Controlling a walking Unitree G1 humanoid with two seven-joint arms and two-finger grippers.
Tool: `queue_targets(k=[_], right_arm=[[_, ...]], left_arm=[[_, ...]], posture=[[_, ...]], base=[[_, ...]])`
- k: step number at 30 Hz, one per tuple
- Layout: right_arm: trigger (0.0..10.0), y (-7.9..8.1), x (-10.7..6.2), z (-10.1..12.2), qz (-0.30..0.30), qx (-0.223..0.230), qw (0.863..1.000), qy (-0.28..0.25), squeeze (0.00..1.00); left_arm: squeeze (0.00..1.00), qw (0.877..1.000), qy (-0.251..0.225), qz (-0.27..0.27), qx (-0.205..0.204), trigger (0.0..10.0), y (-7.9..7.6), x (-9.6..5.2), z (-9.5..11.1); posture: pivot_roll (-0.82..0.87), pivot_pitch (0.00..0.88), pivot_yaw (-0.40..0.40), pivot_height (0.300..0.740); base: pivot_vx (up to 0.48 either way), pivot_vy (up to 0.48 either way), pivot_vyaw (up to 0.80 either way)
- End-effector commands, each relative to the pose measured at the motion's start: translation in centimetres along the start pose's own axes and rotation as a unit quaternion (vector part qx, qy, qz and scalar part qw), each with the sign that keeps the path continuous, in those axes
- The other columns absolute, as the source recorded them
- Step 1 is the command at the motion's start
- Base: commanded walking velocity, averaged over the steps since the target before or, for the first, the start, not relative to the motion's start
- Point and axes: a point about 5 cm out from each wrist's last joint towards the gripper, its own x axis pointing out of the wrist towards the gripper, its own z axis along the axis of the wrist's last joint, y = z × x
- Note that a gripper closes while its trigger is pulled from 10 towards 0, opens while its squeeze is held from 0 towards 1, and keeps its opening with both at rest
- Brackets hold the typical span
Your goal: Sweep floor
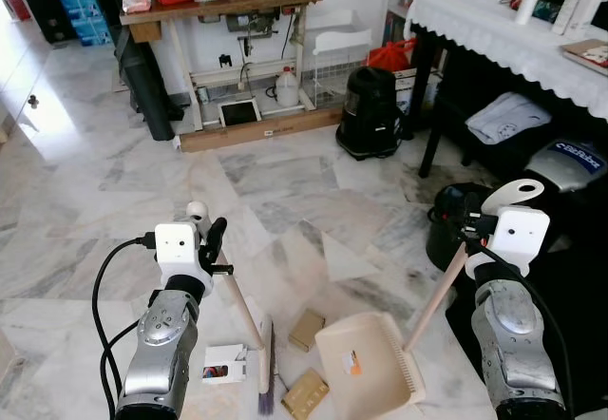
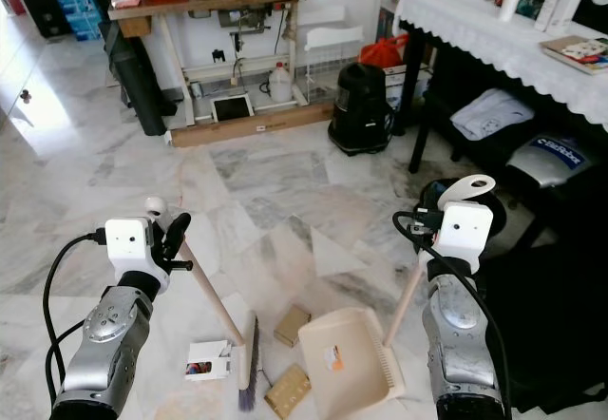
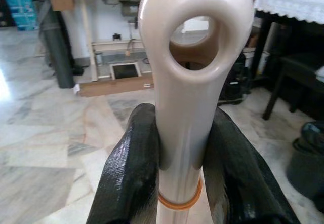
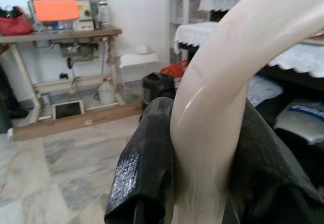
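The left gripper (image 2: 171, 239) was clamped on the broom (image 2: 217, 312) handle, its bristles on the marble floor (image 2: 114, 163). The right gripper (image 2: 429, 222) gripped the dustpan (image 2: 344, 363) handle. Two cardboard pieces (image 2: 292, 325) and a small box (image 2: 207, 359) lay beside the broom head.

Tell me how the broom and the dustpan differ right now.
The broom sits in the left hand; the dustpan in the right hand. The broom's head is a narrow strip with purple bristles, while the dustpan's is a wide open scoop. The broom's handle leans toward the robot's left, the dustpan's toward its right. Both are cream, with long handles, and touch the marble floor.
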Motion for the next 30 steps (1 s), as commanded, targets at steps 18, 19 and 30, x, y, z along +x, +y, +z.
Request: queue_targets(k=[18,19,30], right_arm=[[10.0,-1.5,0.3,-1.1,-0.046,-0.034,0.998,0.002,0.00],[10.0,-1.6,0.3,-1.1,-0.049,-0.036,0.998,0.002,0.00],[10.0,-2.1,0.8,-3.2,-0.078,-0.061,0.995,0.024,0.00]], left_arm=[[0.00,1.000,-0.018,-0.009,0.005,10.0,-0.1,-0.1,1.0],[0.00,1.000,-0.017,-0.009,0.005,10.0,0.0,-0.1,1.0],[0.00,1.000,-0.008,-0.022,0.011,10.0,0.0,-1.1,1.2]], posture=[[-0.08,0.000,0.051,0.740],[-0.08,0.000,0.053,0.740],[-0.04,0.000,0.071,0.740]], base=[[0.000,0.000,0.00],[0.000,0.000,0.00],[0.000,0.000,0.00]])
